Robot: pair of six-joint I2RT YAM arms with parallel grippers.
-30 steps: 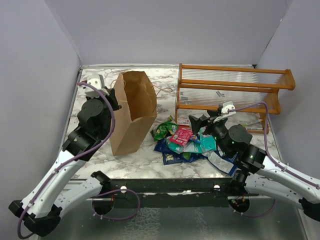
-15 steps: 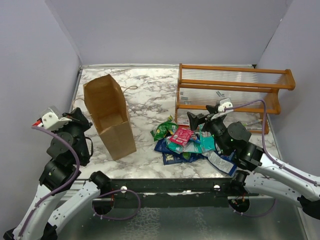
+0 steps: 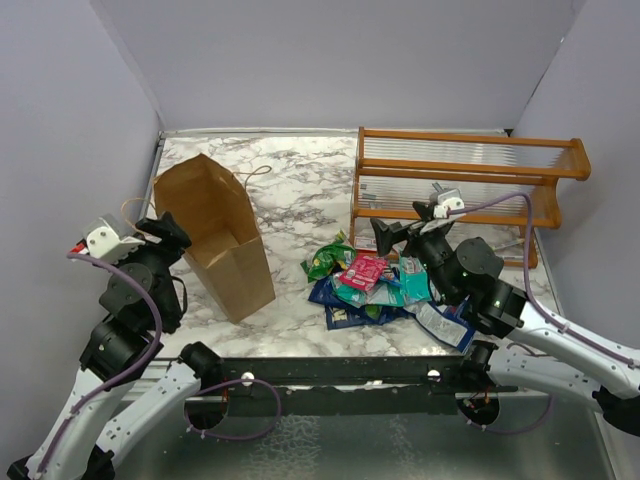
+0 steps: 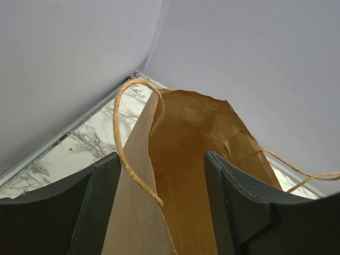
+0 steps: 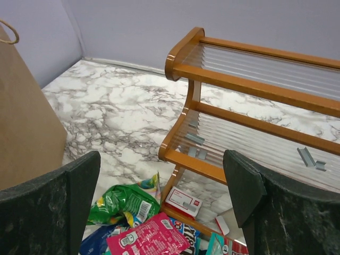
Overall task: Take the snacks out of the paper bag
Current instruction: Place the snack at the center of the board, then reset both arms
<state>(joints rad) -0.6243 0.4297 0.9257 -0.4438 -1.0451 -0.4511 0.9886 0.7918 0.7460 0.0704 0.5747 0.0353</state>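
The brown paper bag (image 3: 222, 240) stands on the left of the marble table, mouth up and leaning a little. My left gripper (image 3: 172, 234) is at its near-left rim. In the left wrist view the gripper (image 4: 162, 207) is open, with the bag's wall edge (image 4: 139, 175) and a loop handle (image 4: 125, 154) loose between the fingers. The bag's inside (image 4: 186, 159) shows no packet. The snacks (image 3: 375, 285) lie in a heap right of the bag: green (image 5: 122, 204), pink (image 5: 154, 236), blue and teal packets. My right gripper (image 3: 400, 238) hovers over the heap, open and holding nothing (image 5: 162, 202).
A wooden slatted rack (image 3: 460, 190) stands at the back right, close behind the heap. A small red-and-white packet (image 5: 183, 202) lies on its bottom shelf. Grey walls close in the table on the left, back and right.
The left arm pulled the bag from the centre toward the left, then its jaws opened and let go of the rim. The right gripper opened wider and rose slightly.
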